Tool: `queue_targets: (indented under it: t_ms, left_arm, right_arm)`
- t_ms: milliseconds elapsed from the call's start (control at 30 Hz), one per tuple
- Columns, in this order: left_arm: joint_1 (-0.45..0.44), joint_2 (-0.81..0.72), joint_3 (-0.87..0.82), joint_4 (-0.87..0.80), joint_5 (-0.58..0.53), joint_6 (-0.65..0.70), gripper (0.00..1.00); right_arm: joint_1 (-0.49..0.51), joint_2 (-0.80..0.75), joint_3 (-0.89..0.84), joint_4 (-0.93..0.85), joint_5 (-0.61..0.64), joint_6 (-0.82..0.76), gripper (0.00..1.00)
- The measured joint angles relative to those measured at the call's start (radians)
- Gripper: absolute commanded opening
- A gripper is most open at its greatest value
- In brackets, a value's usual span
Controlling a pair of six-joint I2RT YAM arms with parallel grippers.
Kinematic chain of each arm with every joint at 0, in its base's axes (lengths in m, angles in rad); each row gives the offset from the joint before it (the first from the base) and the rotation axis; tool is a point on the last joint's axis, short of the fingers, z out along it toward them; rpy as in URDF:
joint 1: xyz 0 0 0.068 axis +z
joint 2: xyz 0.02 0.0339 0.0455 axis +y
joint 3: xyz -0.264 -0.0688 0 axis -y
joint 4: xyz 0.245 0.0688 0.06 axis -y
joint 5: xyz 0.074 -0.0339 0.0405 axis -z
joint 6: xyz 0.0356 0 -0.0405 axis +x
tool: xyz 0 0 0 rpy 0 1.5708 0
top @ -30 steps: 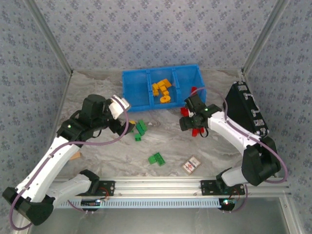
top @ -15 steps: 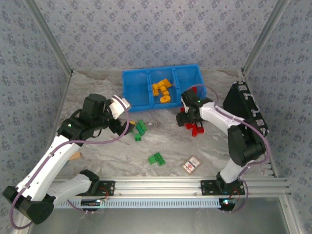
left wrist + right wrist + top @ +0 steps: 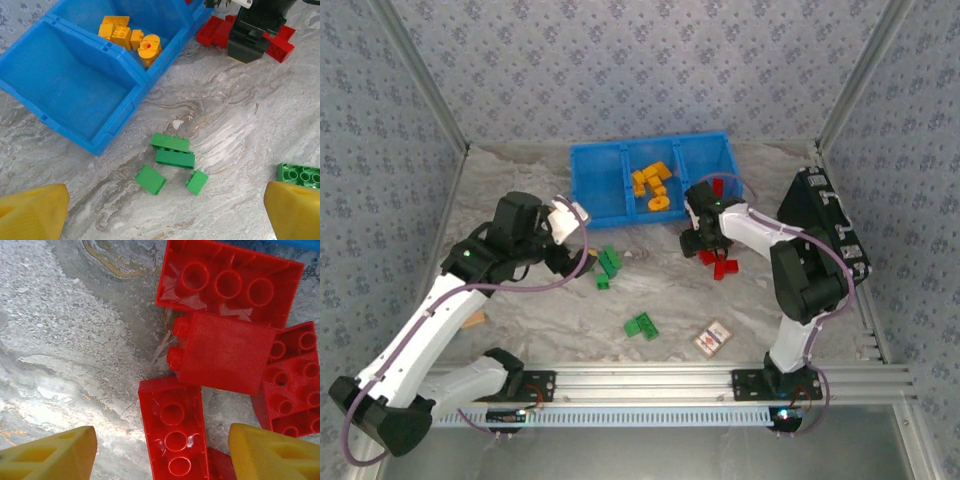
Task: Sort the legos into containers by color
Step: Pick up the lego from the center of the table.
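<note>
Red legos [image 3: 222,352] lie on the desk [image 3: 75,315] under my right hand [image 3: 162,442].
My right hand is open, with a finger on either side of one of them, not touching it. My left hand [image 3: 164,210] is open too, above the green legos [image 3: 172,150] at lower centre. Orange-yellow legos [image 3: 130,37] sit in the blue bin's [image 3: 65,80] middle compartment, upper centre.

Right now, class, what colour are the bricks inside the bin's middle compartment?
Orange-yellow bricks, clearest in the left wrist view.
</note>
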Motion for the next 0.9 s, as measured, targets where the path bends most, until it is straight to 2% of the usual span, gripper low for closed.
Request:
queue_targets:
  t_ms: [367,700,900]
  left_arm:
    - [0.000,0.018,0.000,0.000,0.000,0.003,1.00]
    - [0.000,0.037,0.000,0.000,0.000,0.007,1.00]
    - [0.000,0.044,0.003,0.000,0.000,0.011,1.00]
  right_arm:
    - [-0.006,0.062,0.000,-0.003,0.009,0.001,0.58]
    - [-0.011,0.075,0.003,-0.003,0.011,-0.003,0.33]
    - [-0.011,0.057,0.005,-0.021,0.012,-0.005,0.30]
